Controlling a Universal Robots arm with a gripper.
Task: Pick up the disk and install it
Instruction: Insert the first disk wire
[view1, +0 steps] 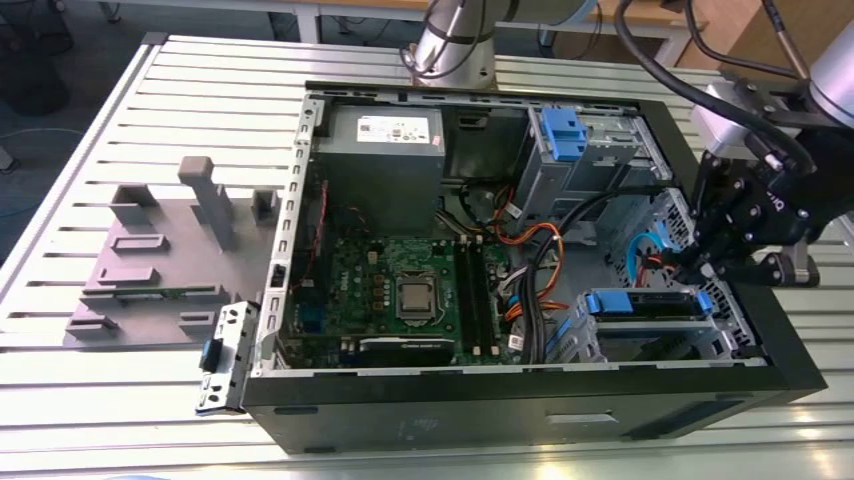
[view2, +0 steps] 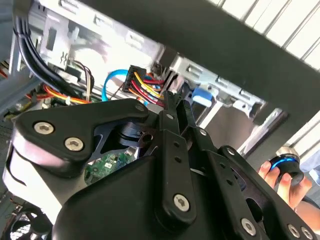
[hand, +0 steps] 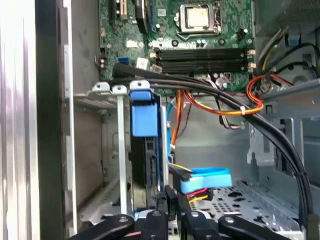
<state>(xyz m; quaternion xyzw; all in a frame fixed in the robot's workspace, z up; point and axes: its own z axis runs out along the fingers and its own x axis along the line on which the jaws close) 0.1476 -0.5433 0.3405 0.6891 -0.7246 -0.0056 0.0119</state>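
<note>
1. Open computer case (view1: 534, 400) lying flat on a slatted metal table (view1: 94, 420), from the middle of the frame out to the exterior view's right.
2. Inside the case: green motherboard (view1: 387, 270) in the middle, grey power box (view1: 387, 150) with a white sticker at the upper middle, black, orange and yellow cables (view1: 534, 265) just beside the board.
3. The disk (view1: 647, 301) low in the frame, toward the exterior view's right, sitting in a metal drive cage (view1: 654, 340) with its bright blue frame on top.
4. In the first wrist view, the disk (hand: 144, 120) standing on edge between the thin walls of the drive cage (hand: 120, 150), blue frame at its end.
5. Black gripper (view1: 691, 268) at the exterior view's right, reaching down into the case just above the drive cage.
6. In both wrist views, gripper (hand: 170, 192) (view2: 172, 97) with fingertips slightly apart, most likely closed on something between them. Very near the end of the disk; touching or not, cannot tell.
7. Another blue latch (view1: 561, 135) in the upper bay, upper part of the frame toward the exterior view's right.
8. Grey foam tray (view1: 147, 270) on the table at the exterior view's left, well apart from the disk.
9. Small metal bracket (view1: 224, 350) with a blue bit, against the case's corner at the lower left.
10. In the second wrist view, a person's hand (view2: 282, 187) on a round black knob (view2: 285, 165) with a blue ring.
</note>
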